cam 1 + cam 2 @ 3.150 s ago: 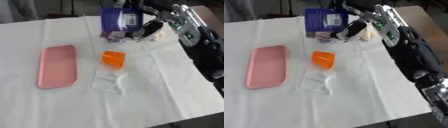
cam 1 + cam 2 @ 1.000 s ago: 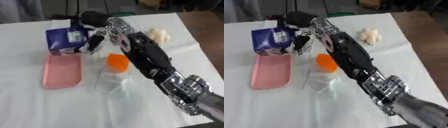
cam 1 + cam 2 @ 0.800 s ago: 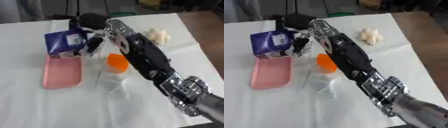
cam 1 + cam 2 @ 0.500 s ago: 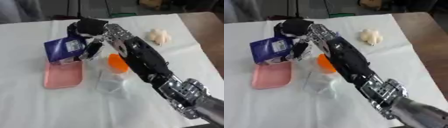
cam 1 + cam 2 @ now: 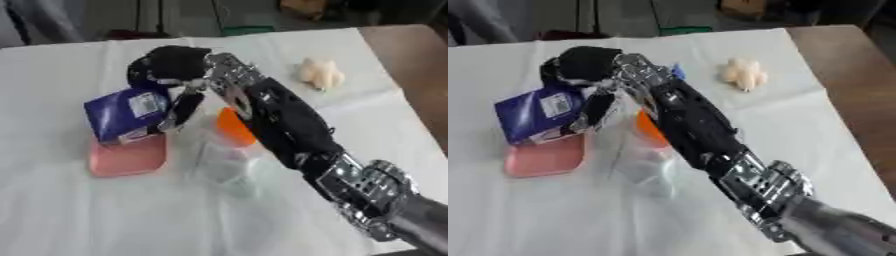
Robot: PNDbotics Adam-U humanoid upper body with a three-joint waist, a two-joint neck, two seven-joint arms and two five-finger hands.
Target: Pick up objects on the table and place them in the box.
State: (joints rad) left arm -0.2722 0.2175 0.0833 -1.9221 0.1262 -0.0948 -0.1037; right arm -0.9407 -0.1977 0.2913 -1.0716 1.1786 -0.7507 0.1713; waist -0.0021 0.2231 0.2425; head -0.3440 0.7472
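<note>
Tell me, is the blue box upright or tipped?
Tipped: the blue box leans askew in the right robot hand, its lower edge over the pink tray.

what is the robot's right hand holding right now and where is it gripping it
The right hand holds the blue box by its right side, tilted above the pink tray.

The right arm stretches across from lower right, right hand (image 5: 171, 75) with fingers (image 5: 184, 110) curled.
</note>
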